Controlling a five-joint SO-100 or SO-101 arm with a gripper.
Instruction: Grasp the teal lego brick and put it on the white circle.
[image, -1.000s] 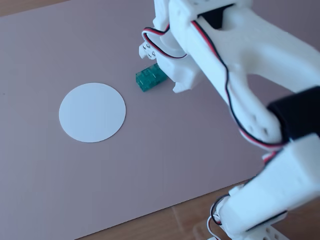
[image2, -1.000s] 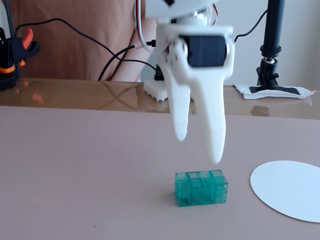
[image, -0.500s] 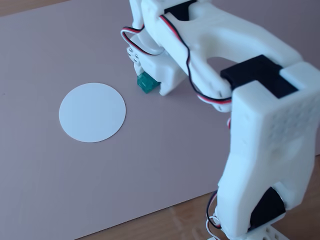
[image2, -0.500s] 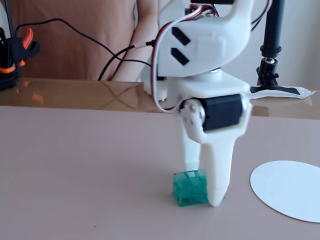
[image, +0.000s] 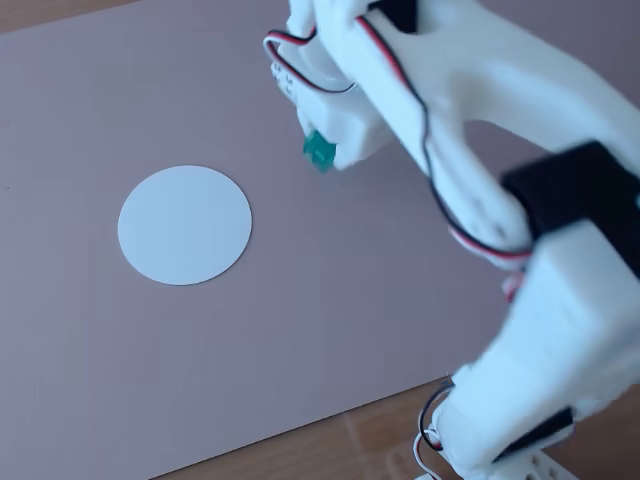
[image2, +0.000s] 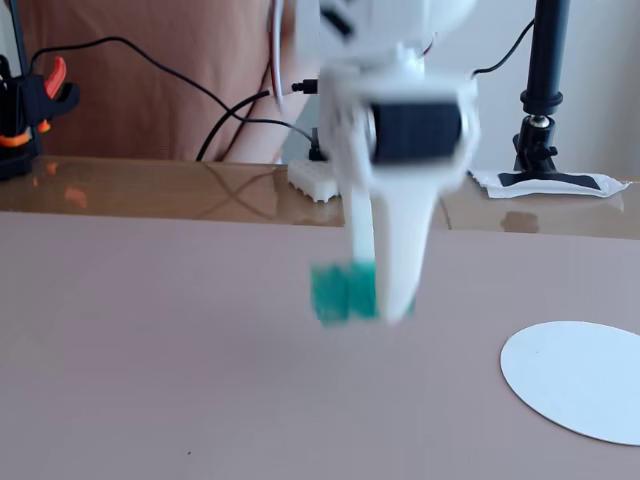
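The teal lego brick (image: 319, 150) is held between the white fingers of my gripper (image: 325, 150), lifted above the pinkish mat. In the other fixed view the brick (image2: 341, 289) hangs at the tip of the gripper (image2: 365, 295), clear of the mat and blurred. The white circle (image: 184, 224) lies flat on the mat, to the left of the gripper in one fixed view and at the lower right (image2: 580, 378) in the other. The brick is apart from the circle.
The pinkish mat (image: 300, 330) covers most of the wooden table. The arm's white body (image: 540, 380) fills the right side. Behind the mat are black cables (image2: 200, 95), a clamp (image2: 35, 100), a white block (image2: 315, 180) and a black camera stand (image2: 545, 90).
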